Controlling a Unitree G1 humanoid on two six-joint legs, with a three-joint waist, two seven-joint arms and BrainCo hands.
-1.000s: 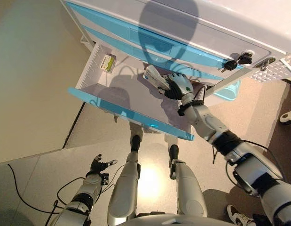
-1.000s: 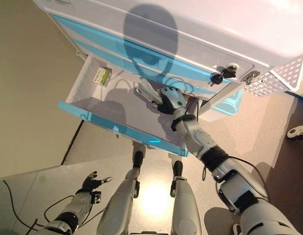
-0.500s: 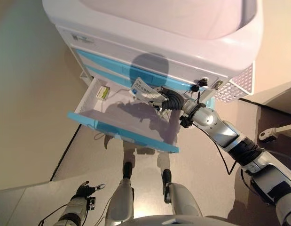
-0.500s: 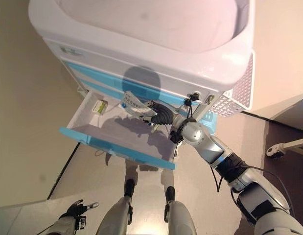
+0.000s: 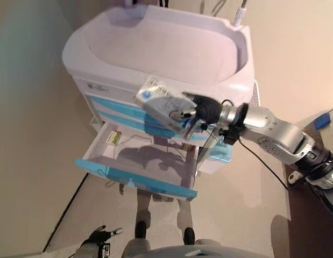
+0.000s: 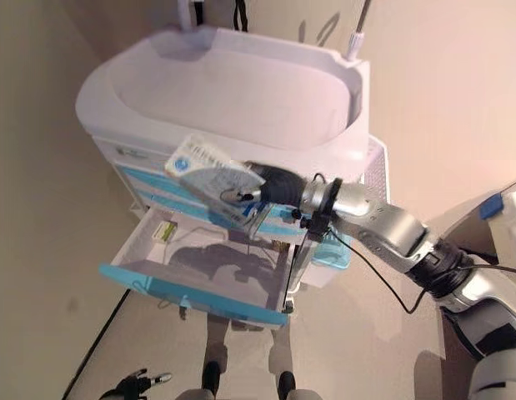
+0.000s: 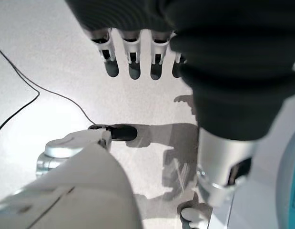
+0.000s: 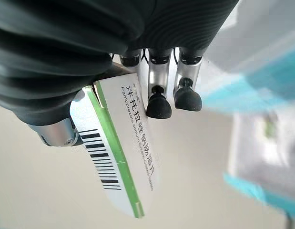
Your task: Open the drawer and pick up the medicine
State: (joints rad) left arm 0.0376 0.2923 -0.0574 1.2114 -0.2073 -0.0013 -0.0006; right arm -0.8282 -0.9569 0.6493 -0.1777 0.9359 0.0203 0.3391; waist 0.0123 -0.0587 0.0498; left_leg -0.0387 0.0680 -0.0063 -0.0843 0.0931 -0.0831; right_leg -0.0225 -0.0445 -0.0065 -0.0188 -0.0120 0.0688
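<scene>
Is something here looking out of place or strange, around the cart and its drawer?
Nothing is spilled or damaged. The bottom drawer stands pulled out, with one small box left in its back corner. The right robot hand holds a medicine box up in front of the cart.

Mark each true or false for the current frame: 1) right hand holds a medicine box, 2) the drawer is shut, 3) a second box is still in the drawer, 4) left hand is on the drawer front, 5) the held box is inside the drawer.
1) True. The right hand is closed on the medicine box; the right wrist view shows it pinched between thumb and fingers.
2) False. The drawer is pulled out of the cart.
3) True. A small green-and-white box lies at the drawer's back corner.
4) False. The left hand hangs low over the floor, fingers relaxed, touching nothing.
5) False. The held box is lifted clear, up in front of the cart's upper drawers.
</scene>
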